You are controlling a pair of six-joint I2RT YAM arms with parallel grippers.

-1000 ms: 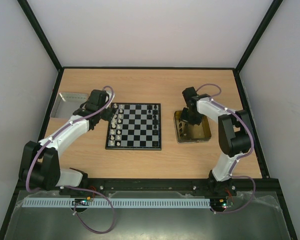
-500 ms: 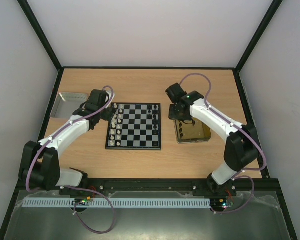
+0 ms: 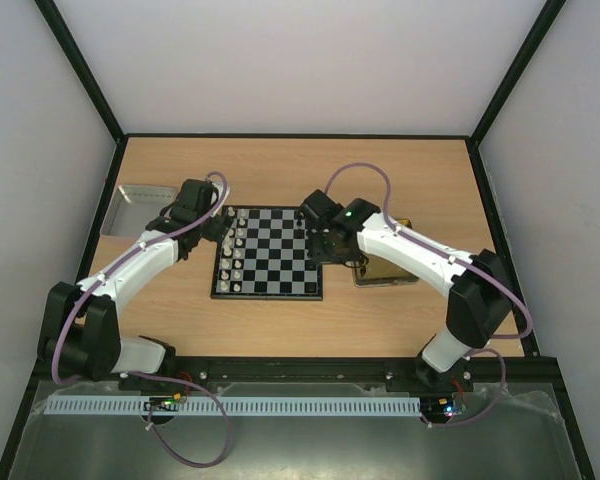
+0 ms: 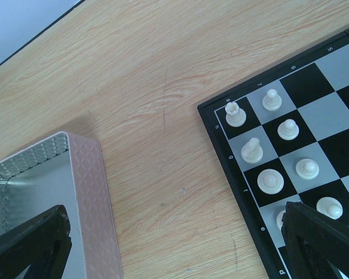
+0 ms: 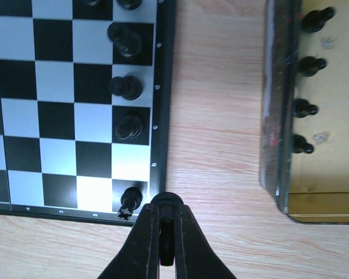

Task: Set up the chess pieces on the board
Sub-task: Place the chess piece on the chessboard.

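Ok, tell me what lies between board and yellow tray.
Bare table between board and tray, in the right wrist view; the right gripper, shut on a black piece, hangs by the board's corner.

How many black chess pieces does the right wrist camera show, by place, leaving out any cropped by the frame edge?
Small black chess pieces on the black-and-white checkered board: 4
More of them in the yellow-tinted shallow tray: 4
A black chess piece pinched in the shut right gripper: 1
Total: 9
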